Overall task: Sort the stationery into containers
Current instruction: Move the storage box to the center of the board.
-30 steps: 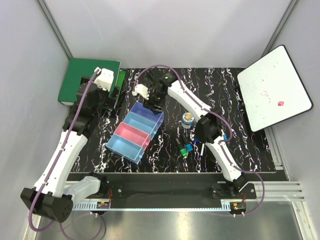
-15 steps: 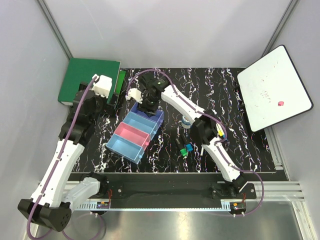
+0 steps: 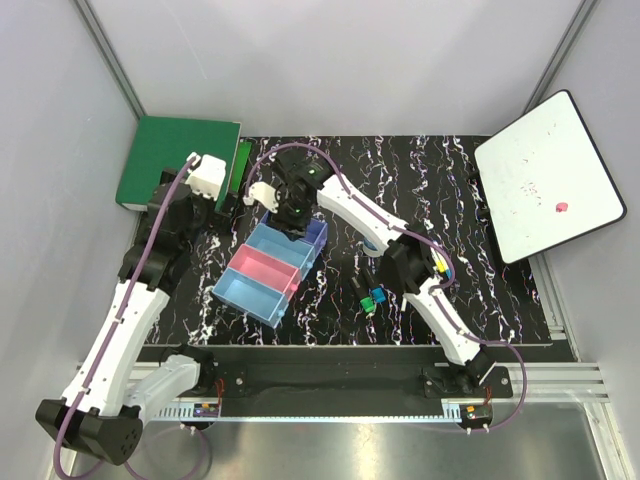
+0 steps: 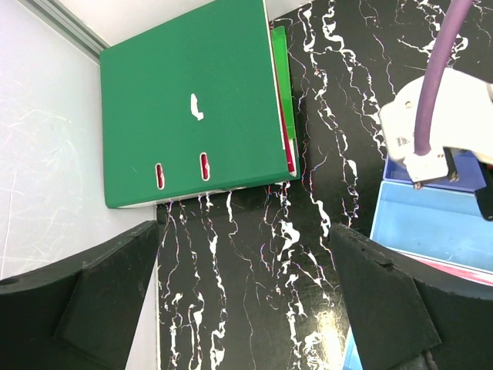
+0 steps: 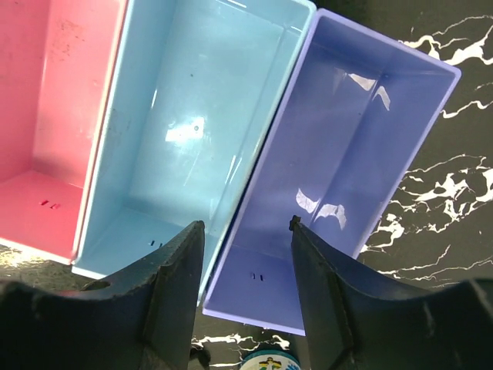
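left fingers (image 4: 115, 285) gape wide, empty, over the bench (image 4: 231, 308) beside the green binder (image 4: 192, 100), well apart from any stationery. right fingers (image 5: 169, 293), parted and empty, hang over the seam between a light blue bin (image 5: 185, 131) and the purple bin (image 5: 347, 177). tape roll (image 5: 268, 363) and markers (image 3: 368, 295) lie right of the containers (image 3: 265, 272), back toward that outstretched arm's base, so the right arm (image 3: 420, 262) is nearer.
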